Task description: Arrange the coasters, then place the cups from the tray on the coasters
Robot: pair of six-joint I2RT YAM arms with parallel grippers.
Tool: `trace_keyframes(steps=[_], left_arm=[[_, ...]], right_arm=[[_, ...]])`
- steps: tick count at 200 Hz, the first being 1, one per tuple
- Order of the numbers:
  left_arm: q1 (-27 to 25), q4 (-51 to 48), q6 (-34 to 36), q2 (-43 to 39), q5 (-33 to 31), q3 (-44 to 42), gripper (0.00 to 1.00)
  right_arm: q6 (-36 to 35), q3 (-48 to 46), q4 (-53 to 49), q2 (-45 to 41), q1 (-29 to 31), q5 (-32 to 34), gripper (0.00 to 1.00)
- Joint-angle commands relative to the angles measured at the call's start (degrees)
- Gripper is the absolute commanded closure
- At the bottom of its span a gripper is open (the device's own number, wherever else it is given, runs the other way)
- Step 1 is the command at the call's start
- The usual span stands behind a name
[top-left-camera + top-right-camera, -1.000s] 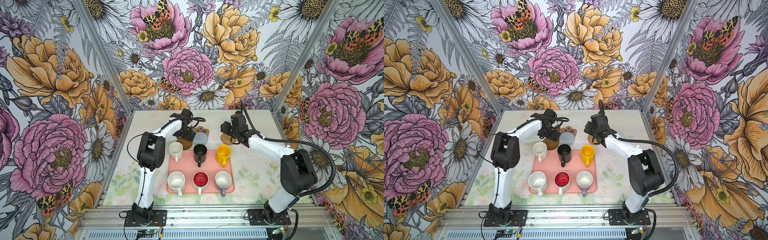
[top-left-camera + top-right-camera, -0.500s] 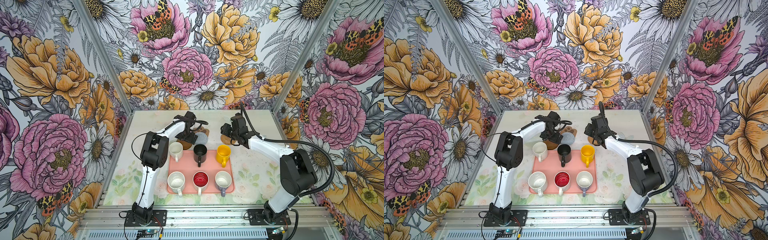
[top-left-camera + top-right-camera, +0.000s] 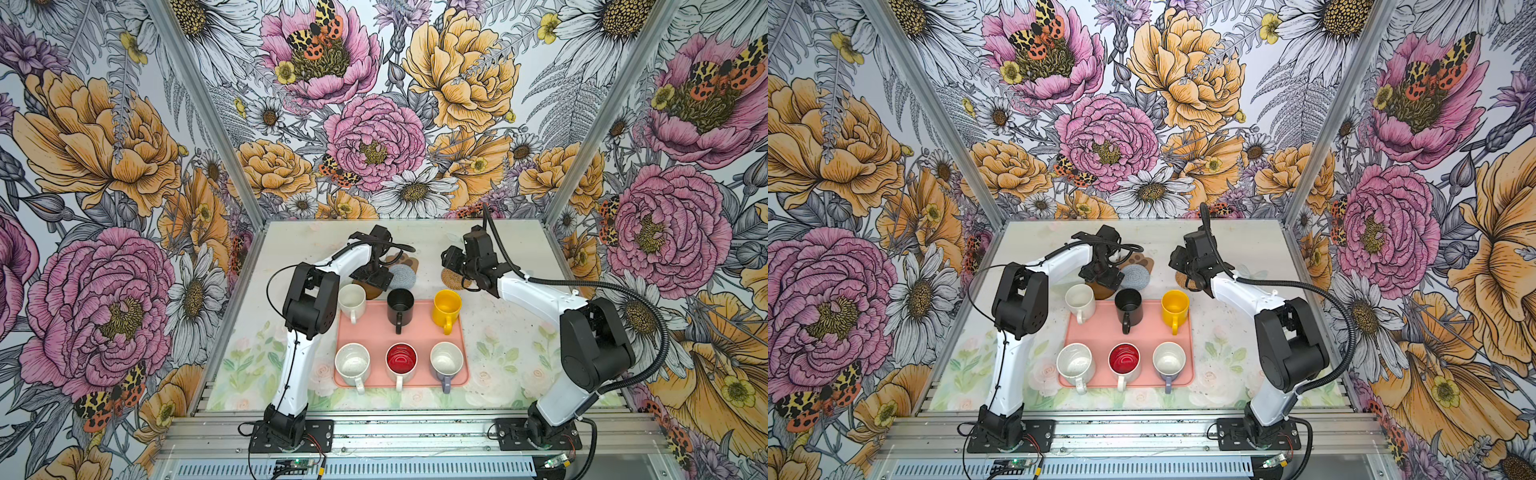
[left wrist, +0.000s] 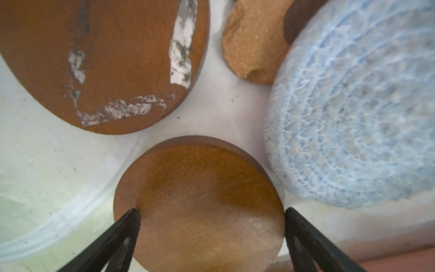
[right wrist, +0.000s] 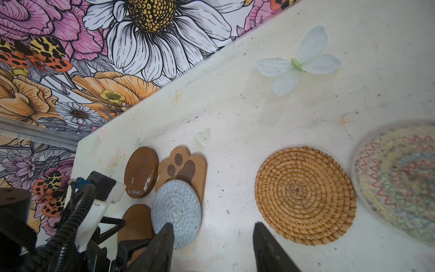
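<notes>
The smooth glossy brown disc coaster (image 4: 200, 207) lies flat on the bench (image 3: 498, 332), just beyond the far edge of the salmon-pink rectangular tray (image 3: 365, 332). It sits at the near end of a crowded cluster. A second brown disc with scuffed white marks (image 4: 103, 58) lies behind it, and a grey-blue woven round (image 5: 176, 212) just beside it overlaps a tan cork paw-print (image 5: 182, 164). Toward the bench's right edge, apart from these, sit a tan rattan round (image 5: 304, 197) and a pale cream woven round with coloured zigzags (image 5: 397, 183). Over the last second the left arm has come down from above the cluster toward the tray. The left fingers (image 4: 122, 233) now straddle the smooth disc, spread wide, one tip at each side of its rim and not yet closed. A pick to spread the coasters out looks about to begin. The right fingers (image 5: 162, 242) have barely moved, staying half apart and empty over bare bench between the woven round and the rattan. The six handled mugs (image 3: 400, 305) all stand on the tray.
</notes>
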Motion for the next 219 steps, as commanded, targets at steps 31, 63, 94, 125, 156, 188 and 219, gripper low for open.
trace_keyframes(steps=[31,63,94,125,156,188,219], left_arm=[[1.81,-0.01,-0.77,1.83,-1.62,0.67,0.05],[3.34,-0.01,-1.22,1.53,-1.65,0.45,0.07],[4.71,-0.04,-1.49,1.83,-1.61,0.73,0.09],[6.26,0.07,-1.8,2.28,-1.71,1.19,0.1],[7.7,0.16,-2.96,2.95,-2.44,1.93,0.14],[9.17,0.25,-3.29,3.81,-4.17,2.7,0.15],[11.01,0.84,-3.38,4.04,-4.36,2.64,0.15]], right_arm=[[0.79,-1.18,2.04,-0.97,-0.55,-0.72,0.44],[0.89,-1.46,2.4,-1.15,-0.7,-0.89,0.44],[1.04,-1.55,2.65,-1.16,-0.86,-1.07,0.44],[0.97,-1.64,2.78,-1.06,-0.93,-1.31,0.45],[1.26,-1.51,3.09,-0.8,-1.05,-1.42,0.46],[1.37,-1.29,3.57,-0.71,-1.0,-2.12,0.46],[1.44,-1.46,3.71,-0.93,-1.07,-2.12,0.47]])
